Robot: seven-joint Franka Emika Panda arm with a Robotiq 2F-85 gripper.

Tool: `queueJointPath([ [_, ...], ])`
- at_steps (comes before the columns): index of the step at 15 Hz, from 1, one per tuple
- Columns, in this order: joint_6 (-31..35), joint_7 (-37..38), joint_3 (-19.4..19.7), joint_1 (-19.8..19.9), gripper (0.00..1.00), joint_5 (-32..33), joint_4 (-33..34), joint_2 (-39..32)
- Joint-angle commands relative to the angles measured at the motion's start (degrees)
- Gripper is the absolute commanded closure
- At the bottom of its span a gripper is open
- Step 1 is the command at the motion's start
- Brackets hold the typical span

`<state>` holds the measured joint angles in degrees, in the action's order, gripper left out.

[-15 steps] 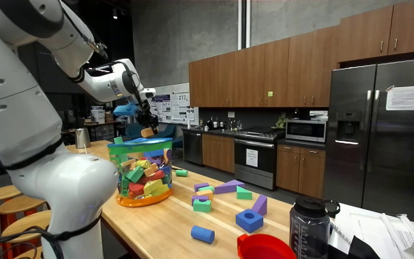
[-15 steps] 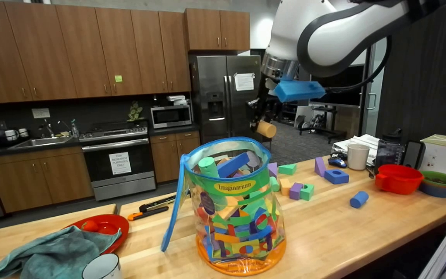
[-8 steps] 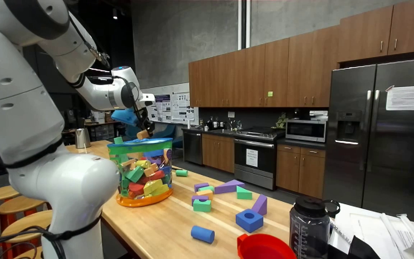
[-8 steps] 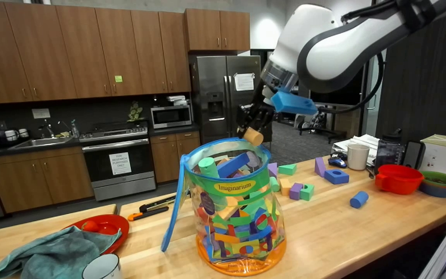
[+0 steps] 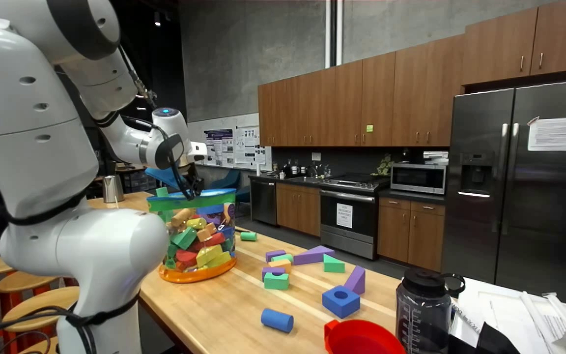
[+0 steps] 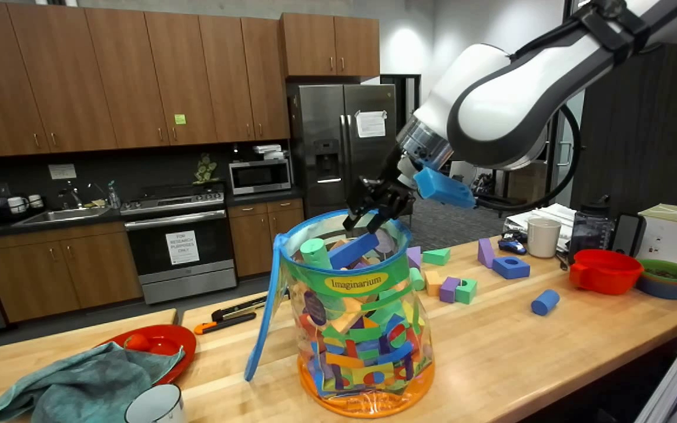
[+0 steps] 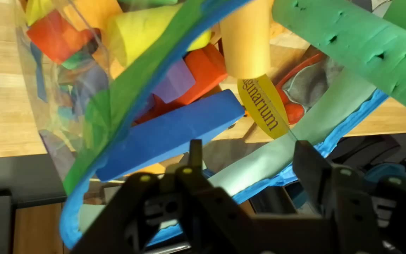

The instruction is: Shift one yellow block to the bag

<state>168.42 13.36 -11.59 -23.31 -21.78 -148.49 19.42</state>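
The bag (image 6: 315, 385), clear plastic with blue zip edge, green rim band and orange base, stands open on the table, full of multicoloured blocks; it also shows in an exterior view (image 5: 197, 277) and the wrist view (image 7: 129, 88). My gripper (image 6: 360, 226) is at the bag's mouth, fingertips just inside the rim. In the wrist view the fingers (image 7: 248, 143) are spread with nothing between them. A yellow-orange cylinder block (image 7: 245, 42) lies in the bag, also visible through the wall (image 5: 181, 217). Brighter yellow blocks (image 5: 209, 255) are in the bag too.
A green cylinder (image 6: 315, 252) sticks up near the rim, beside a long blue block (image 6: 353, 251). Loose blocks, a blue cylinder (image 5: 277, 320), a red bowl (image 5: 364, 339) and a bottle (image 5: 423, 314) stand on the table. A red plate (image 6: 183, 346) and cloth (image 6: 80, 382) lie beside the bag.
The gripper has lowered to the bag's mouth and opened. The yellow-orange cylinder it held above the rim has dropped into the bag.
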Motion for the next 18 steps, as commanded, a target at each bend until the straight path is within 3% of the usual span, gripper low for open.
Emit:
queueJointPath([
  [1, 1.50, -5.95, 5.17, -4.82, 0.03, -5.43, 0.40, -0.09],
  [9, 2.25, -19.02, 20.15, -13.47, 0.00, -19.25, 7.16, 0.00],
  [15, 2.78, -18.05, 29.21, -8.16, 0.00, -19.46, 12.90, -5.03],
  [18, 2.40, -13.99, 31.86, -1.92, 0.00, -15.51, 16.48, -10.98],
])
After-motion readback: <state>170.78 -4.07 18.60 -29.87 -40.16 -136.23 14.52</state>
